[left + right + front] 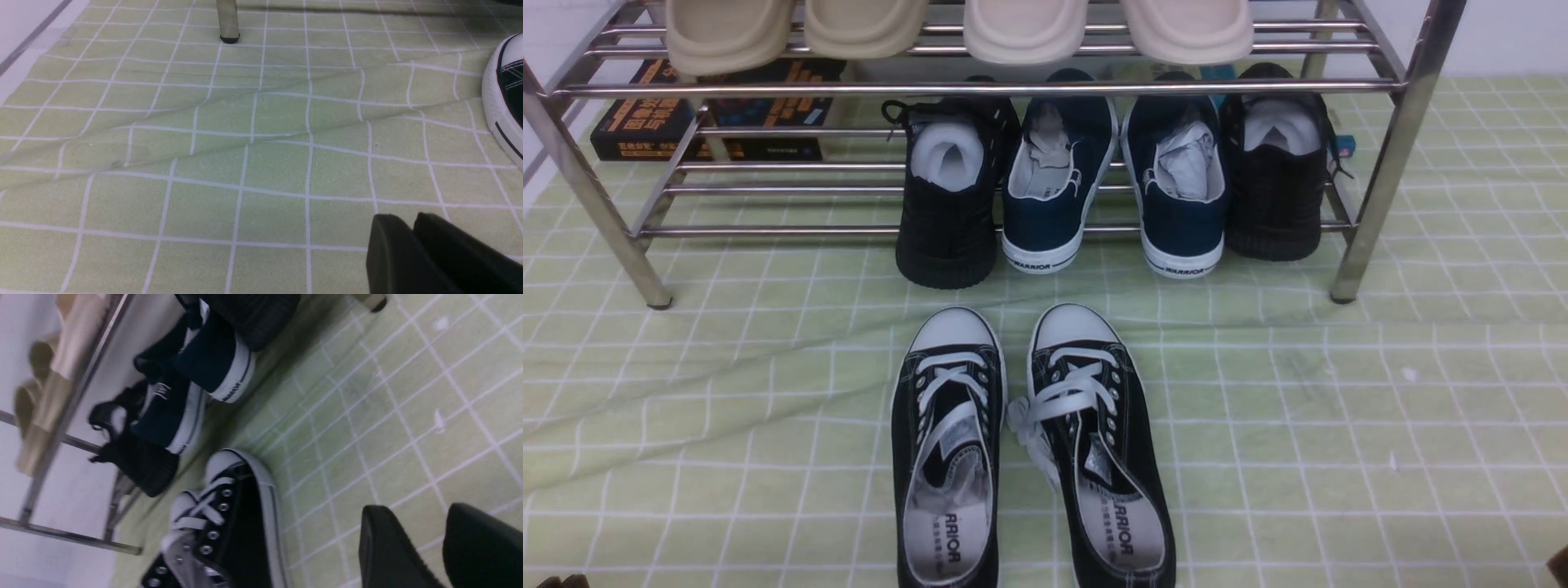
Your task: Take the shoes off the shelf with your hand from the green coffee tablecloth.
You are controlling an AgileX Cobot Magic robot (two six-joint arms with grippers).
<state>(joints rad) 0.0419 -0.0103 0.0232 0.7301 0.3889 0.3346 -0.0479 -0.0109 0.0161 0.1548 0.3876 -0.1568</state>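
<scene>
The two navy shoes (1058,188) (1183,196) stand heel-out, side by side, on the lower rails of the chrome shelf (980,87); the right wrist view catches them too (216,355). The green checked tablecloth (1339,408) lies wrinkled under everything. My left gripper (403,216) hangs low over bare cloth, its fingers almost together with nothing between them. My right gripper (416,508) is open over the cloth, empty, well short of the shelf. Both stand apart from the navy shoes.
A pair of black lace-up sneakers (947,457) (1094,441) sits on the cloth in front of the shelf. Black knit sneakers (947,204) (1278,180) flank the navy pair. Beige slippers (866,24) rest on the top tier; books (654,122) lie behind at the left.
</scene>
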